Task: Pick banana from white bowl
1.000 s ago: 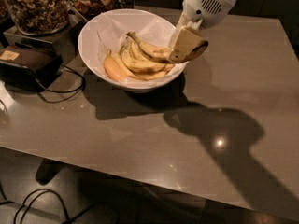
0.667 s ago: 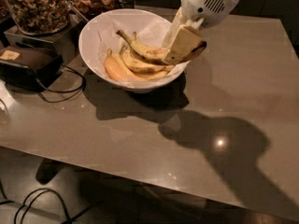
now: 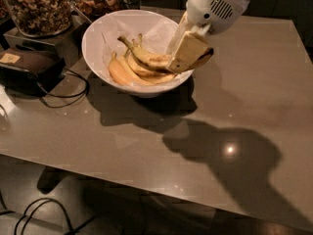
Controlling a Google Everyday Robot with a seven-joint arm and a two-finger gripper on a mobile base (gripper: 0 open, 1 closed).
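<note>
Just over bowl (image 3: 91, 37) — tool (image 3: 190, 58) around banana (image 3: 147, 58)

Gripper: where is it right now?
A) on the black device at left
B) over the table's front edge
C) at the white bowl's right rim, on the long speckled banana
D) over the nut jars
C: the gripper sits at the right rim of the white bowl, closed on the end of the banana.

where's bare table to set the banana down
Bare table in front of the white bowl and to its right, out to the edges. Crowded at left: jars, dark box, cable. The hand holds the banana over the bowl's right rim.
</note>
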